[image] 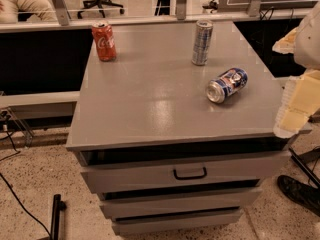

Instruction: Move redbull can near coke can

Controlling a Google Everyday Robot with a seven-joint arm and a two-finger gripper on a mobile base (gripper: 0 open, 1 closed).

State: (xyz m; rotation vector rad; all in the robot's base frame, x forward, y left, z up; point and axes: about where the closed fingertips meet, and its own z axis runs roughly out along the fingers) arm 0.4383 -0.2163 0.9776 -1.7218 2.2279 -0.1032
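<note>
Camera view shows the redbull can standing upright near the far edge of the grey worktop, right of the middle. The coke can stands upright by the far left corner, well apart from it. A wider blue, red and white can lies on its side near the right edge. What appears to be the gripper, a pale yellowish shape, hangs beyond the right edge, touching nothing; I cannot tell whether it is open or closed. The redbull can is probably light, with thin, smooth metal walls, and tall enough to tip easily. A hold across its middle, squeezing gently, should suit it best.
</note>
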